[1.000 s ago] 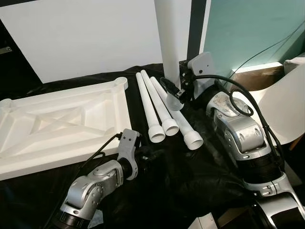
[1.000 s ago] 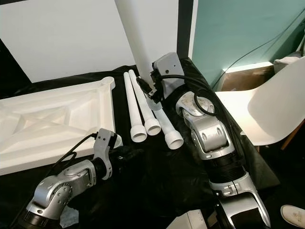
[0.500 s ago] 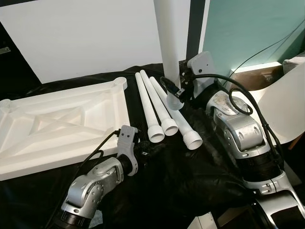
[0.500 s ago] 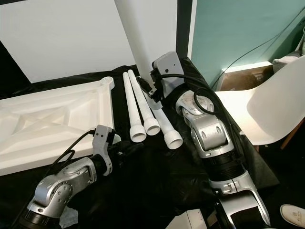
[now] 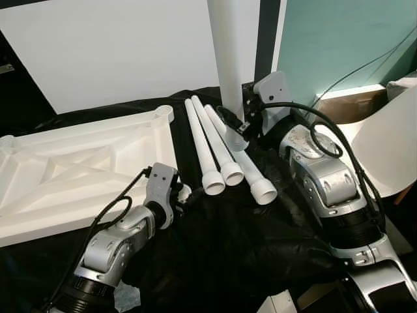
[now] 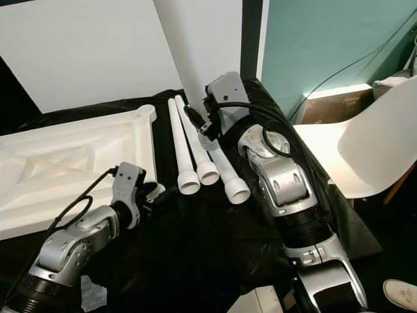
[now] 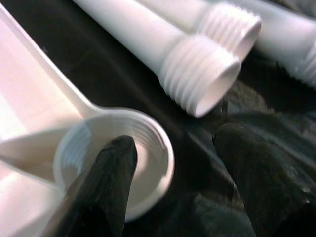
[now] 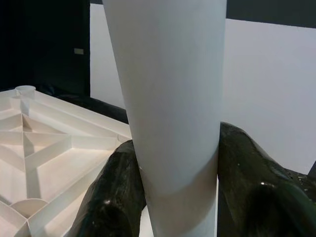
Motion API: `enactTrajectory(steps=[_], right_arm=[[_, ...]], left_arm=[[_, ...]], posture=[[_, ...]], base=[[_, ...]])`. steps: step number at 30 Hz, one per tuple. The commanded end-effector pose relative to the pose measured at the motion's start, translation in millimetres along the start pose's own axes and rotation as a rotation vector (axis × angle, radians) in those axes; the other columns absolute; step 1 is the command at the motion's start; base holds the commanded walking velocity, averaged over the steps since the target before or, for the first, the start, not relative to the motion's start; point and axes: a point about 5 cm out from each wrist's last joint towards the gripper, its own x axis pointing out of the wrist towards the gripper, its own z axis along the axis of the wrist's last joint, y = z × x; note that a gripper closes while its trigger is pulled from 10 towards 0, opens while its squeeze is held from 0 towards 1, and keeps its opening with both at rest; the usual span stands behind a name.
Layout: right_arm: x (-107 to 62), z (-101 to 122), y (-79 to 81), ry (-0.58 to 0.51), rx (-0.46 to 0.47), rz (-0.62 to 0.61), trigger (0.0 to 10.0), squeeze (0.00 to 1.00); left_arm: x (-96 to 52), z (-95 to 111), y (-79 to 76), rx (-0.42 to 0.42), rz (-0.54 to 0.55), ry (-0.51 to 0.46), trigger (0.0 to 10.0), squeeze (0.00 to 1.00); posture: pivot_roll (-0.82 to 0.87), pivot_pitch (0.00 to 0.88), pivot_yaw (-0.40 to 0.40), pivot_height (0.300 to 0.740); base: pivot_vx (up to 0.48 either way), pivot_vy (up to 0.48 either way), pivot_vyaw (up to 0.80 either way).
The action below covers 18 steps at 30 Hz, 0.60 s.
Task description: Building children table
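While right jaws clamp an upright table leg [image 5: 227, 59], left jaws gape at the tabletop socket [image 7: 116, 163].

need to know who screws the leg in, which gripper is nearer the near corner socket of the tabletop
Left. The left gripper is open right at the corner socket, one finger over its threaded rim. The right gripper is farther off, shut on the upright leg beyond the three lying legs.

Two arms of brushed silver metal in rounded, jointed segments, banded with black rings at the joints. Light grey angular camera housing at each wrist. Black cables looped from housing to forearm casing. Right gripper [image 8: 173, 197] and left gripper [image 7: 173, 163] each fitted with two long, matte black, blunt-tipped fingers [image 7: 106, 182].
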Motion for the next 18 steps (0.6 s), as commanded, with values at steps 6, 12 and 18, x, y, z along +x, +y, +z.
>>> enactTrajectory(steps=[6,12,18], right_arm=[[3.5,7.9,1.6,-0.036,-0.009,0.012,10.0,0.0],[3.2,7.9,1.3,-0.034,-0.011,0.01,10.0,0.0],[2.0,7.7,-3.0,-0.031,-0.016,-0.005,10.0,0.0]], left_arm=[[4.3,-18.2,-11.9,-0.062,-0.106,0.136,10.0,0.0],[7.1,-7.9,-33.1,-0.118,-0.289,0.123,10.0,0.0],[3.5,7.8,-59.1,-0.167,-0.501,0.06,10.0,0.0]], posture=[[0.0,0.0,0.07,0.74],[0.0,0.0,0.072,0.74],[-0.01,0.0,0.076,0.74]], base=[[0.0,0.0,0.0],[0.0,0.0,0.0],[0.0,0.0,0.0]])
